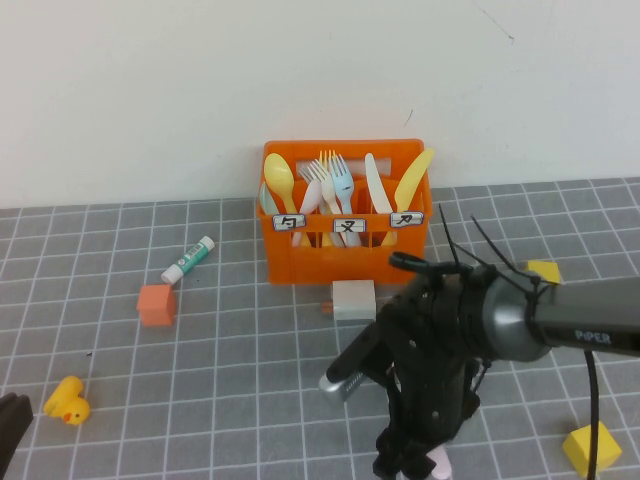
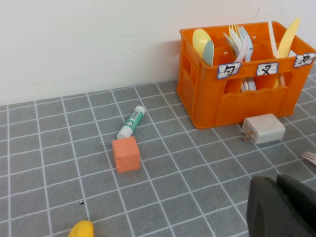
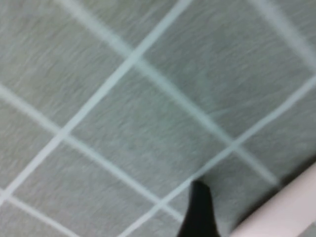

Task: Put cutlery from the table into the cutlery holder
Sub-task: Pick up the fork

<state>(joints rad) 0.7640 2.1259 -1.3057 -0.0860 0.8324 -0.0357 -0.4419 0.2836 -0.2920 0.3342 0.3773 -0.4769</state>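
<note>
Background: plain white wall behind a grey table with a grid of thin white lines.
Cutlery holder: bright orange crate at 12 o'clock of the table, against the wall, with three white labels on its front.
Inside the holder: a yellow spoon in the left compartment, several forks in the middle one, a white knife and a yellow knife in the right one.
Pink fork: a pale pink piece shows at 6 o'clock, just under the right gripper; in the right wrist view a pale pink bar lies on the table close to one dark fingertip. It seems to be the fork that remains.
Right gripper: low over the table at 6 o'clock, pointing down, jaws spread wide, holding nothing.
Left gripper: parked at 8 o'clock at the table edge, jaws closed, empty.
Other things: white charger block just before the crate; glue stick and small orange cube at 10 o'clock; yellow duck at 8 o'clock; yellow blocks at 3 and 5 o'clock.
Step in hand: I judge it as the descent to grasp the pink fork.
How to do it well: put the fingers on both sides of the handle, across its length, go down until the tips nearly touch the table, then close slowly, because a thin flat handle can slip or tip out.
</note>
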